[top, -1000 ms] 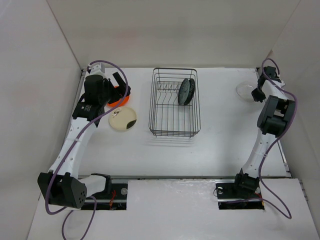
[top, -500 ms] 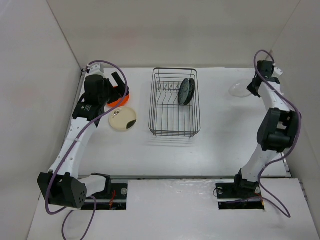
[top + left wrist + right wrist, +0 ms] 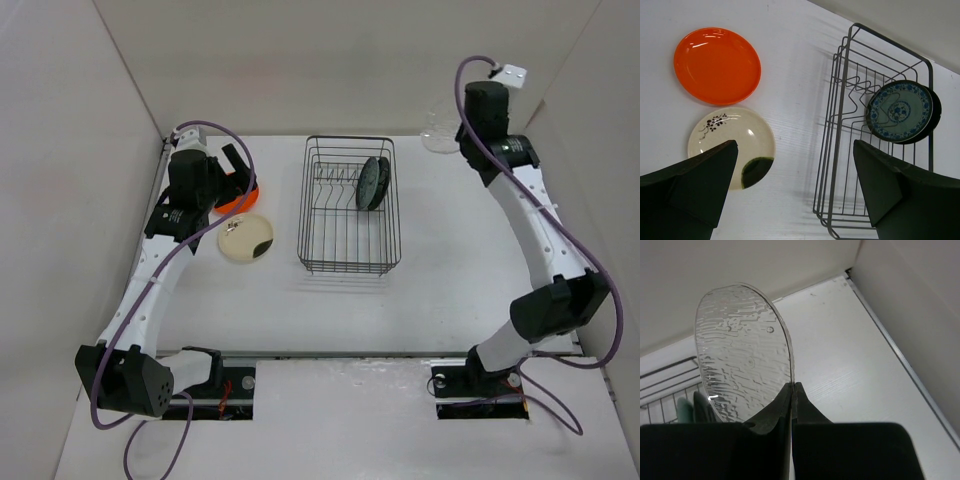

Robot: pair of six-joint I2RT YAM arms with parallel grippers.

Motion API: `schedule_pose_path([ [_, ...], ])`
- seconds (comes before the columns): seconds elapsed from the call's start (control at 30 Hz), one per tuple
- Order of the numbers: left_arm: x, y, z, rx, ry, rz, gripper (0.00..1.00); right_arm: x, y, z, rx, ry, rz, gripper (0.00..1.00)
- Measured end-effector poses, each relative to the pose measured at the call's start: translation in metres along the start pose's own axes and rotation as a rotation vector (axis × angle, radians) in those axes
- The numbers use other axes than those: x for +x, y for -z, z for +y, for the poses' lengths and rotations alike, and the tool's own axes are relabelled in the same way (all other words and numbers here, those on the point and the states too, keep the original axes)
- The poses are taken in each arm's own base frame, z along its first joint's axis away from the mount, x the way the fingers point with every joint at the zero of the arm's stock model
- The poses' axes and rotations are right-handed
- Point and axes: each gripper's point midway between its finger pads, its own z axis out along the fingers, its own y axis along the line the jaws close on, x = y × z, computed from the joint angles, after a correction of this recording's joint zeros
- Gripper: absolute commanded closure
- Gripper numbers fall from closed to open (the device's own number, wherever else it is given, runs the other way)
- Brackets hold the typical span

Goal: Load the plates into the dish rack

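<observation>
Plates [image 3: 897, 111] in the dish rack [image 3: 348, 266] number two; the right jaws clench the clear plate [image 3: 742, 352], orange plate [image 3: 717, 65] and cream plate [image 3: 731, 145] lie below the released left jaws.

A white table [image 3: 450, 270] enclosed by plain white walls [image 3: 330, 60].

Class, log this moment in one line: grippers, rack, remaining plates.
left gripper: open | right gripper: shut on clear plate | dish rack: patterned plate, black plate | table: orange plate, cream plate
</observation>
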Motion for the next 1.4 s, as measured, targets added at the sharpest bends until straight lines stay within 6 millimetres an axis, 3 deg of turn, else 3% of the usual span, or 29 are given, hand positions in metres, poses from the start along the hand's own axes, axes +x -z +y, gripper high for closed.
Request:
schedule_pose_path([
  [0.2, -0.001, 0.000, 0.003, -0.019, 0.000, -0.008, 0.00, 0.001, 0.047, 0.076, -0.066, 0.189, -0.035, 1.00],
  [0.37, -0.001, -0.001, 0.008, -0.045, 0.000, -0.011, 0.00, 0.030, 0.070, 0.131, -0.031, 0.357, -0.048, 1.00],
  [0.5, 0.003, -0.004, 0.012, -0.060, -0.001, 0.002, 0.00, 0.060, 0.075, 0.166, 0.001, 0.476, -0.045, 1.00],
  [0.63, 0.005, -0.004, 0.013, -0.067, -0.001, 0.010, 0.00, 0.074, 0.070, 0.175, 0.035, 0.547, -0.031, 1.00],
  [0.97, 0.004, -0.004, 0.013, -0.065, 0.003, 0.010, 0.00, 0.060, 0.070, 0.173, 0.076, 0.542, -0.059, 1.00],
  [1.07, 0.005, -0.004, 0.012, -0.060, 0.005, 0.011, 0.00, 0.071, 0.062, 0.179, 0.090, 0.564, -0.053, 1.00],
  [1.3, 0.001, 0.002, 0.007, -0.040, 0.007, -0.001, 0.00, 0.118, 0.037, 0.195, 0.120, 0.679, -0.013, 1.00],
  [1.4, 0.000, 0.004, 0.006, -0.032, 0.008, -0.002, 0.00, 0.127, 0.032, 0.198, 0.125, 0.702, -0.006, 1.00],
])
